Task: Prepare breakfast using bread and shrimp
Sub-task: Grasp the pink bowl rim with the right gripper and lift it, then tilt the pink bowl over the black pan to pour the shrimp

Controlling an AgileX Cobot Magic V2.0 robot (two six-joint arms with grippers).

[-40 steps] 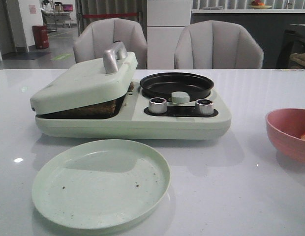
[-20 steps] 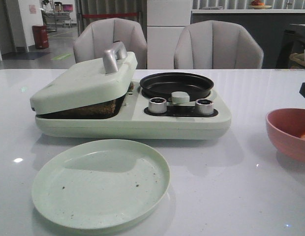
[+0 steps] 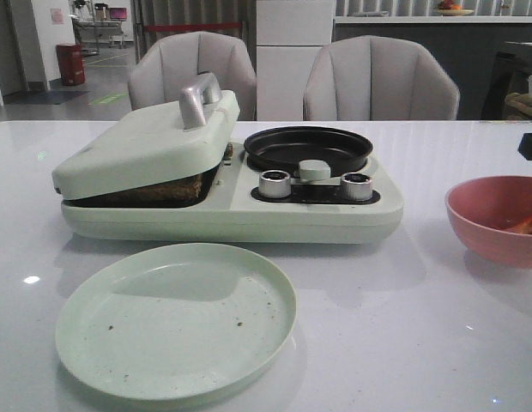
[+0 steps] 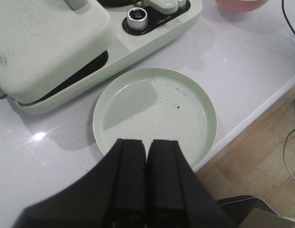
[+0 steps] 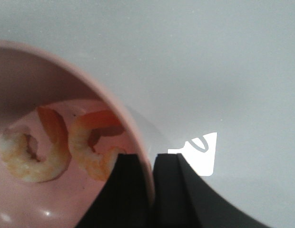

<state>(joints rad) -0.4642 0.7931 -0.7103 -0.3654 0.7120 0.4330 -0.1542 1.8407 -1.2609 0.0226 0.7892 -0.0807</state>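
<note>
The right gripper (image 5: 148, 190) had its fingers (image 5: 126, 190) pinched on the rim of the pink bowl (image 3: 496, 216), one finger inside the wall and one outside, so the bowl, still resting on the desk, was held by a thin edge grip. In my judgement the main risk was the bowl pivoting about that pinch and tipping, which would spill the shrimp (image 5: 62, 147) onto the desk (image 3: 403, 326); a smooth curved rim could also slip free if the arm moved sharply. The bowl might also knock the side of the breakfast maker (image 3: 232, 202) if carried low toward the black pan (image 3: 307, 148).

The shrimp lay in the bottom of the bowl, two curled pieces touching side by side, pale whitish on the body with orange-red along the back and tail, looking glossy. In the front view only an orange sliver showed over the rim at the far right of the desk.

The left gripper (image 4: 146, 190) had its fingers pressed together on nothing, above the near edge of the empty green plate (image 3: 176, 319). Under the tilted lid (image 3: 146, 146) a brown edge showed, probably the bread (image 3: 163, 187), though I could not tell for sure
</note>
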